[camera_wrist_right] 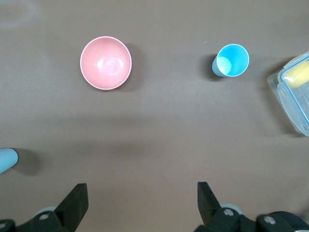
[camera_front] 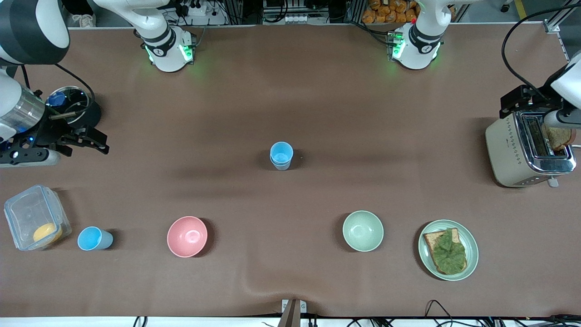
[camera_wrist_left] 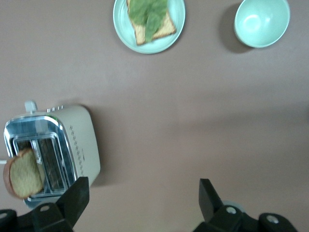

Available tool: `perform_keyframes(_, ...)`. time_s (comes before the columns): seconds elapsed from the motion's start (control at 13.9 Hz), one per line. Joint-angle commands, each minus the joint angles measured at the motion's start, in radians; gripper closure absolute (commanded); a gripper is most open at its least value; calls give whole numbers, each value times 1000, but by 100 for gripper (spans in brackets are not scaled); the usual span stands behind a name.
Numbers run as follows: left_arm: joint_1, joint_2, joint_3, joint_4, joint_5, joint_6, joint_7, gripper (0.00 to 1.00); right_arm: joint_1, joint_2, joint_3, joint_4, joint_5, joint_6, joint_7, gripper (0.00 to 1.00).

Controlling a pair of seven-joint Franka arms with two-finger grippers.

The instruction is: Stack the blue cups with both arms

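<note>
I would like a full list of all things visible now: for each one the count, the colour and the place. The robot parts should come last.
stacked blue cups: two, light blue, nested, table's middle
single blue cup: one, light blue, between container and pink bowl
pink bowl: one, pink, toward right arm's end
green bowl: one, pale green, beside plate
plate: one, pale green, bread and lettuce on it
toaster: one, cream and chrome, left arm's end, bread slice in it
container: one, clear, something yellow inside
left hand: black, open, empty, beside toaster
right hand: black, open, empty, over bare table
</note>
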Motion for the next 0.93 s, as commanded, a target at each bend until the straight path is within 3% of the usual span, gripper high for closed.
perform_keyframes(0.0,1,7,-21,25,20,13,6,0,-15,-29,12,-24,16,0,9,0)
perform_keyframes(0.86,-4,7,-53,44,-23,8,-55,0,-17,-29,12,-24,16,-5,9,0)
